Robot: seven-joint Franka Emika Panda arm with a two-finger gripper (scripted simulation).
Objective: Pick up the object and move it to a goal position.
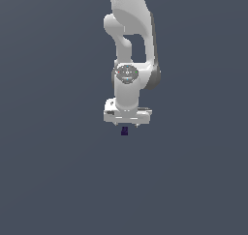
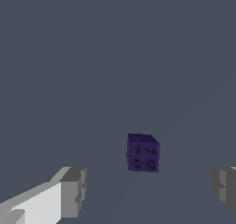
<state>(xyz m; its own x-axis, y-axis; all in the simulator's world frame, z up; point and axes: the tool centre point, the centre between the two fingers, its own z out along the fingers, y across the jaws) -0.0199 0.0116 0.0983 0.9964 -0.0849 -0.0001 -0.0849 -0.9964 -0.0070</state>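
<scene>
Plain grey tabletop (image 1: 53, 181) | object (image 2: 143, 153): dark purple studded block, resting just below our gripper (image 1: 128, 124) | gripper: fingers (image 2: 73, 192) spread wide, empty, we judge poised to descend around it.

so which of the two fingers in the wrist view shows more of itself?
The finger with the white link behind it shows most of its grey pad. The other finger is cut by the frame edge. The purple block sits between them, untouched.
</scene>
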